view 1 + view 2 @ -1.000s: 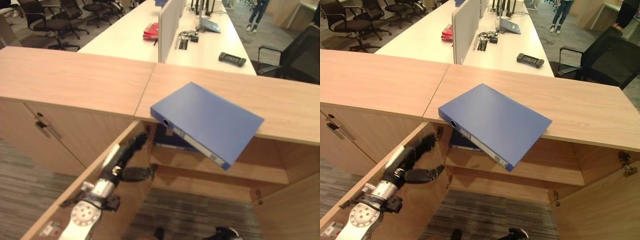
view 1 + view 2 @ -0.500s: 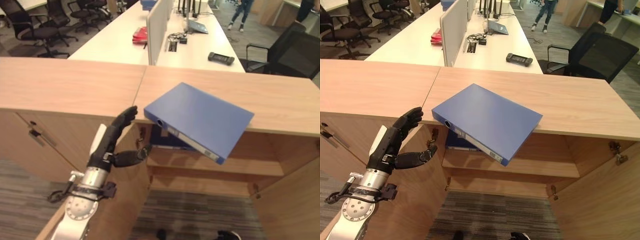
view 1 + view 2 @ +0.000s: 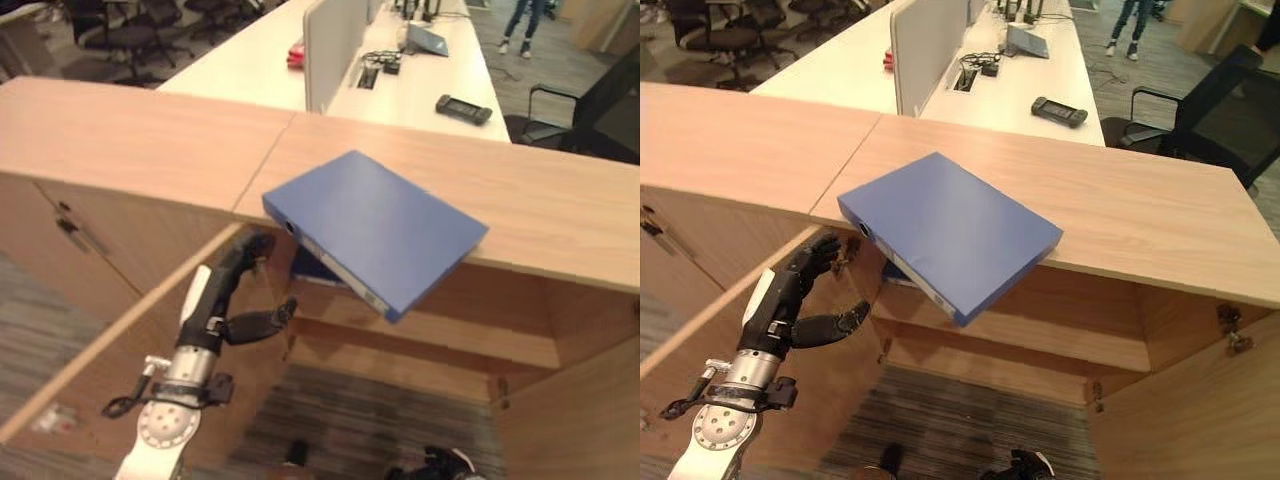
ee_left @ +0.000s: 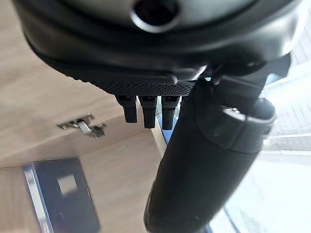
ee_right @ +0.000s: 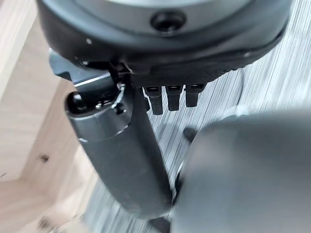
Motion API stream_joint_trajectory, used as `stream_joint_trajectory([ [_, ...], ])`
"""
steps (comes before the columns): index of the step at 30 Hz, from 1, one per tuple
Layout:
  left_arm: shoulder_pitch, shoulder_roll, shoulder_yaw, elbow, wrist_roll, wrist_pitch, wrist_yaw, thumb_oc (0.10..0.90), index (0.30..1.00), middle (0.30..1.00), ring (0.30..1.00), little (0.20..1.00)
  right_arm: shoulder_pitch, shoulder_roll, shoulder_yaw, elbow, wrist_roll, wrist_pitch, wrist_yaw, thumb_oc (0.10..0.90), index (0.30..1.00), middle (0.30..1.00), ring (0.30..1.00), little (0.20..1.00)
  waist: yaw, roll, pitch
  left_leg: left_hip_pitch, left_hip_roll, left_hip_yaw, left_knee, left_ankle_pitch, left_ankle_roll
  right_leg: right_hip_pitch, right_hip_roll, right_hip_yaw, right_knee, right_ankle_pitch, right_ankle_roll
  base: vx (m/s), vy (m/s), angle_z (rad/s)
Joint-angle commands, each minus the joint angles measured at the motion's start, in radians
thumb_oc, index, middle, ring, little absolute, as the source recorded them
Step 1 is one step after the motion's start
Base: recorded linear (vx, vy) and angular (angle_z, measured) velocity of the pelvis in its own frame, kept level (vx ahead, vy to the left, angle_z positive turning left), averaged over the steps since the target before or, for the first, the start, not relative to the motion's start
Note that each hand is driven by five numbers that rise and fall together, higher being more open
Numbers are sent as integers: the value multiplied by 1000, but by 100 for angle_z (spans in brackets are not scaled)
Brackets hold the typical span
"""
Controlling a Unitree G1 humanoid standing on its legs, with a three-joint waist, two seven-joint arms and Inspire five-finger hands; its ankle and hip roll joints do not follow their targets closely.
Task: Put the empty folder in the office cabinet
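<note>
Now my left hand (image 3: 790, 300) hangs empty with fingers loosely spread by the open cabinet door (image 3: 120, 330); the blue folder (image 3: 945, 230) lies just above it, overhanging the table (image 3: 1160, 220). Next I must grasp the folder.

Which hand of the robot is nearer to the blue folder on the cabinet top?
Left. The left hand is open just below the blue folder, beside its overhanging corner. The right hand hangs low over the floor.

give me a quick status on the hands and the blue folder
Left hand open, at the open cabinet door, holding nothing. Right hand open, idle. Blue folder on cabinet top, corner overhanging, untouched.
</note>
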Motion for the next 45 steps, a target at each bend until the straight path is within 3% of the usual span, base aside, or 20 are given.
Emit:
stream_joint_trajectory([
  [1,-109,18,71,-176,20,-134,88,800,900,900,900,900,-61,-26,15,14,45,-15,-50,800,900,900,900,900,6,-45,25,32,-21,110,69,-98,0,20,-95,-39,27,-27,68,25,-166,74],
  [2,-126,6,44,-166,19,-140,97,800,900,900,900,900,-100,-7,20,8,76,-20,-60,800,900,900,900,900,31,-37,19,11,-92,139,97,-119,19,44,-103,-68,14,-14,75,24,-96,65],
  [5,-90,7,89,-178,68,-131,132,800,900,900,900,900,-94,-26,-24,70,60,0,-69,800,900,900,900,900,46,-28,9,26,-118,150,79,-127,32,45,-84,-63,19,-27,66,22,-57,52],
  [7,-64,11,114,-182,95,-140,147,800,900,900,900,900,-74,-25,-18,63,55,-3,-67,800,900,900,900,900,43,-28,4,43,-116,141,56,-122,30,43,-76,-54,25,-33,59,13,-42,-12],
  [11,-41,11,149,-155,160,-124,212,800,900,900,900,900,-31,5,6,33,63,-18,-67,800,900,900,900,900,37,-55,-6,65,-82,133,-14,-70,5,61,-48,-57,-12,-35,50,12,-77,-19],
  [16,-44,16,149,-149,241,-121,259,800,900,900,900,900,-39,33,45,26,59,-30,-73,800,900,900,900,900,41,-56,-24,96,-71,129,-38,-75,3,83,-28,-43,-38,-33,45,24,-21,0],
  [22,-102,123,64,-156,354,-133,219,800,900,900,900,900,-55,49,75,27,43,-35,-75,800,900,900,900,900,30,-53,-46,126,-58,150,-48,-84,-1,96,-13,-18,-50,-37,44,39,13,-6],
  [23,-148,185,-11,-148,401,-141,181,800,900,900,900,900,-55,46,88,36,26,-31,-76,800,900,900,900,900,9,-47,-59,140,-52,160,-50,-90,-2,100,-6,-3,-55,-38,44,17,25,-12],
  [32,-249,322,-116,-124,535,-155,146,800,900,900,900,900,-34,19,85,53,-28,-18,-81,800,900,900,900,900,-37,-41,-90,168,-47,186,-54,-99,-2,109,4,30,-73,-34,43,22,15,-20],
  [45,-269,333,-165,-94,570,-151,137,800,900,900,900,900,-31,3,83,42,-39,-9,-72,800,900,900,900,900,-55,-31,-109,202,-48,203,-51,-116,3,134,10,59,-88,-38,40,2,3,-5],
])
